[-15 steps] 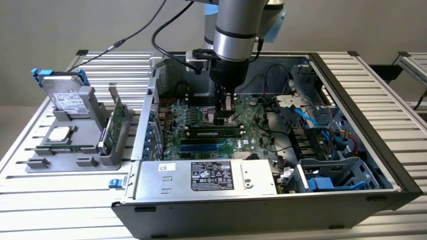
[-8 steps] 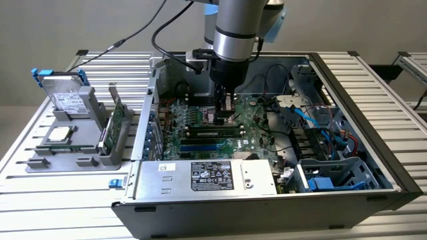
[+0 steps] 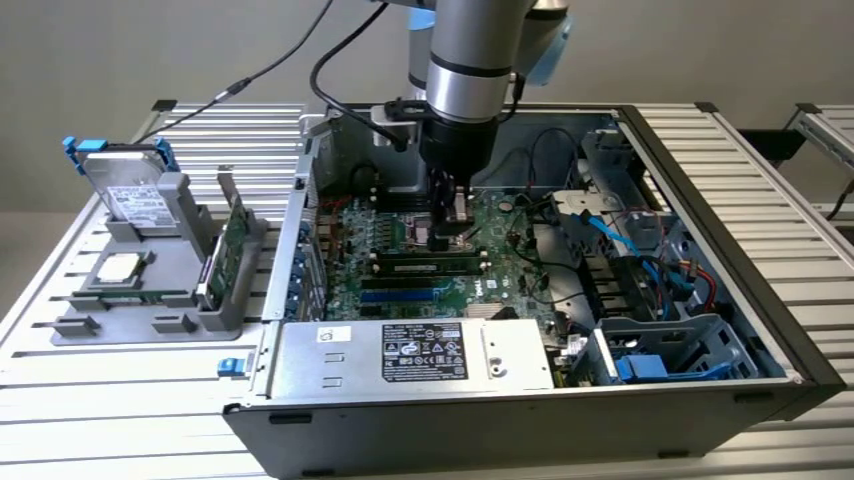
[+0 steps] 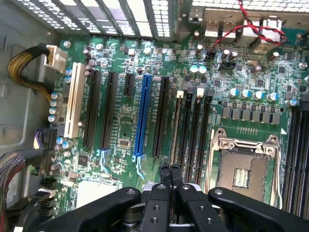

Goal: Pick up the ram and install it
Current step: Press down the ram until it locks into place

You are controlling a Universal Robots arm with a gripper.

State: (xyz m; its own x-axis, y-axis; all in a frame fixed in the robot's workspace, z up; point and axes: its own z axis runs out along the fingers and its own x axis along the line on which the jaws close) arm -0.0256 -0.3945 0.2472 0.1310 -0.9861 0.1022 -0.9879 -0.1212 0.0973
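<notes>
The ram is a long narrow stick with black chips, standing in a memory slot of the green motherboard beside the processor socket. The wrist view looks down on its thin top edge. My gripper hangs inside the open computer case, low over the board and close above the ram. Its two black fingers are pressed together with nothing between them, their tips over the middle of the ram's slot. Whether they touch the stick I cannot tell.
The case walls, a silver power supply and blue drive cages ring the board. Cable bundles lie at its edge. Left of the case a grey holder carries a broad green card, a square silver chip and a drive.
</notes>
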